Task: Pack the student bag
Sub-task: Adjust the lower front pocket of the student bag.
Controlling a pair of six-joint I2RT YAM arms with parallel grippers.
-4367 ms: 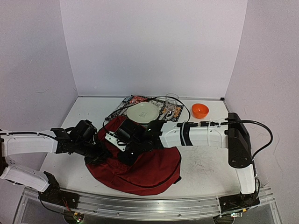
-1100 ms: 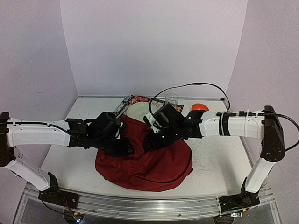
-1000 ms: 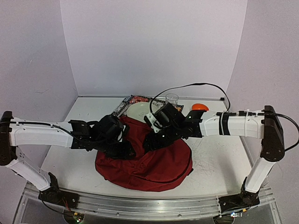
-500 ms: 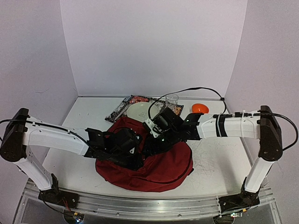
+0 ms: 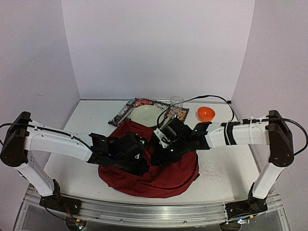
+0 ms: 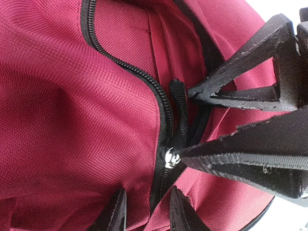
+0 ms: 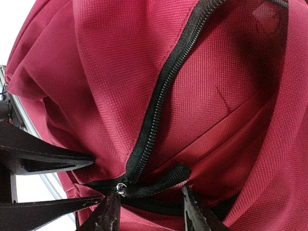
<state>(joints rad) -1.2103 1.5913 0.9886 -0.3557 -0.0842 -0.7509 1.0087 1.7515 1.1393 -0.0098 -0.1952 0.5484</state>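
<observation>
We see the white table (image 5: pixel 226 168) first, and on it the student bag (image 5: pixel 168 178), a slumped dark-red heap lying toward 6 o'clock on the tabletop, close to the near edge and about midway across. The left arm (image 5: pixel 53 142) reaches in from 9 o'clock and the right arm (image 5: pixel 240 134) from 3 o'clock, and both meet over the upper part of the bag.

The left gripper (image 6: pixel 147 202) is pressed down on the red fabric. Its fingers (image 6: pixel 118 211) stand a little apart with the zipper line running between them, and we cannot tell whether they pinch the cloth. The right gripper (image 7: pixel 149 204) faces it tip to tip. Its fingers (image 7: pixel 192 214) are spread and clamp nothing, one tip at each end of the pull strap.

Beyond the bag, toward 12 o'clock, lies a patterned mat (image 5: pixel 139 103) with a pale plate (image 5: pixel 144 114) on it, and the plate's near rim is just beside the bag. An orange bowl (image 5: pixel 206 113) sits at about 1 o'clock from the bag, apart from it. A clear glass (image 5: pixel 177 103) stands upright between the plate and the bowl.

On the bag itself, a black zipper (image 6: pixel 130 72) curves across the fabric, its teeth parted along most of the stretch we can see. A black pull strap (image 6: pixel 179 96) lies beside it, and a small silver slider (image 6: pixel 169 158) sits at the tip of one right finger
</observation>
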